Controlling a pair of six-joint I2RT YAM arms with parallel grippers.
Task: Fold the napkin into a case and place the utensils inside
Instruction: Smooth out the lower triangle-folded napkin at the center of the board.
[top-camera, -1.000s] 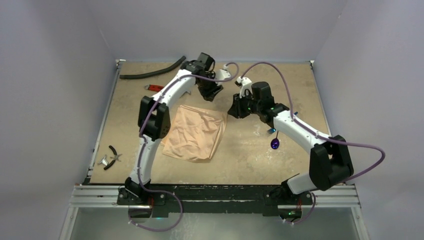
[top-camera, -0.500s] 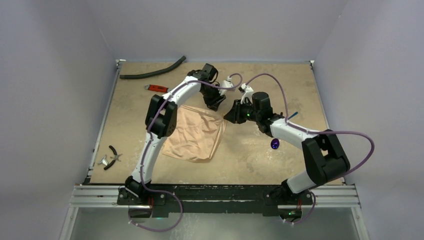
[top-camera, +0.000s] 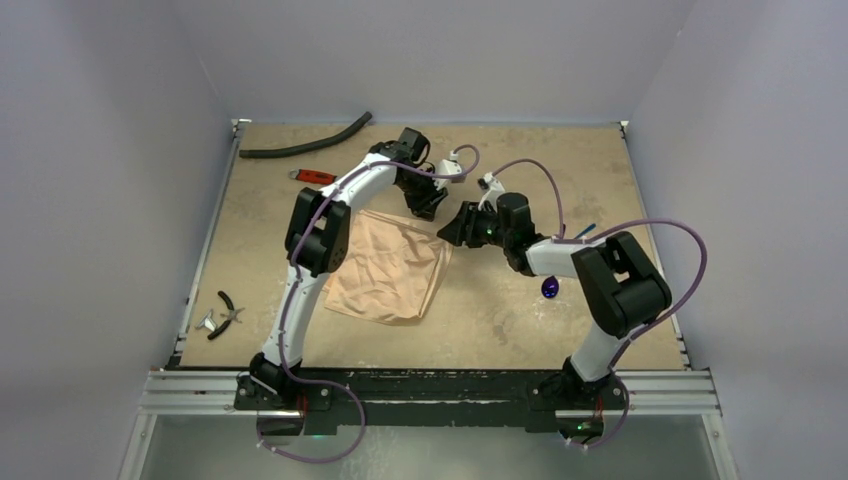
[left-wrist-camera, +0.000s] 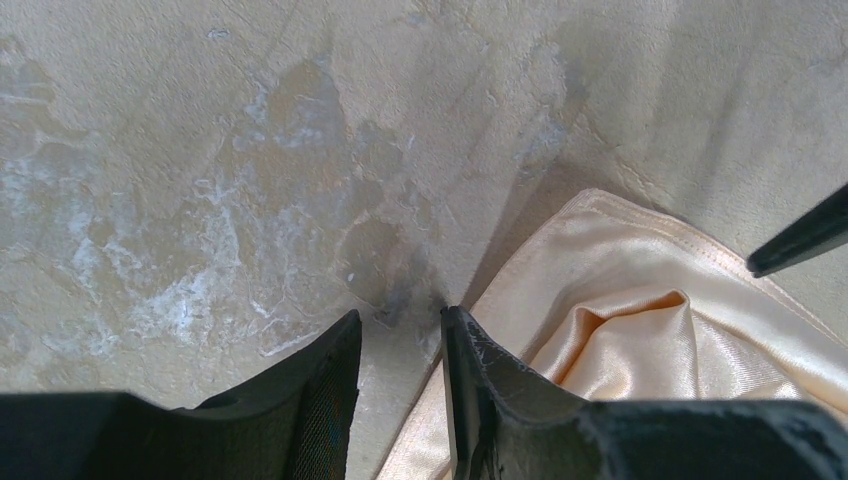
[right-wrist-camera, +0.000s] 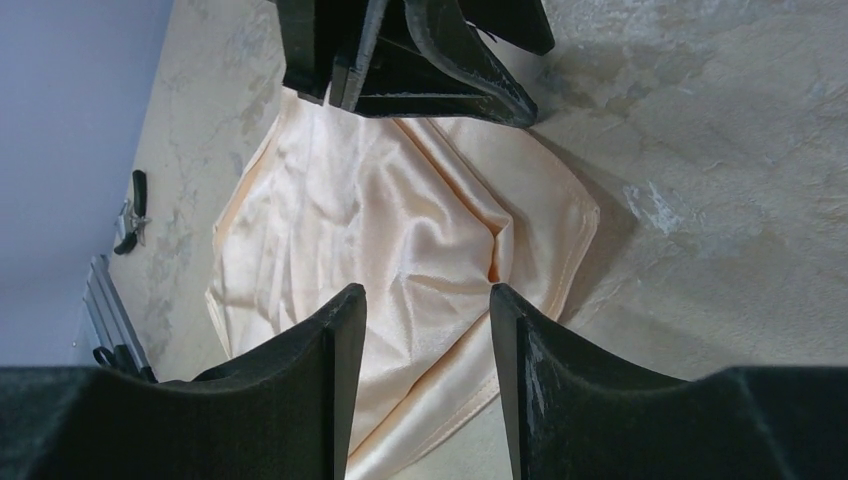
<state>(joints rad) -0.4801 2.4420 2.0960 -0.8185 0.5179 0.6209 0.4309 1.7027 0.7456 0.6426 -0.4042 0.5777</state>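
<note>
- Far left, near the table (top-camera: 500, 320) edge – a pair of pliers (top-camera: 228, 313); at the back lie a black hose (top-camera: 305, 141) and a red-handled wrench (top-camera: 313, 177).
- The napkin (top-camera: 390, 270) lies rumpled and unfolded, left of centre.
- My left gripper (left-wrist-camera: 400, 320) is down at the napkin's far corner, fingers a narrow gap apart, pinching nothing; one tip is over the hem, the other over bare table.
- My right gripper (right-wrist-camera: 425, 295) hovers beside that corner, fingers spread, empty.
- The spoon (top-camera: 550, 288) and fork (top-camera: 585, 229) lie right of the napkin – partly hidden by my right arm.
</note>
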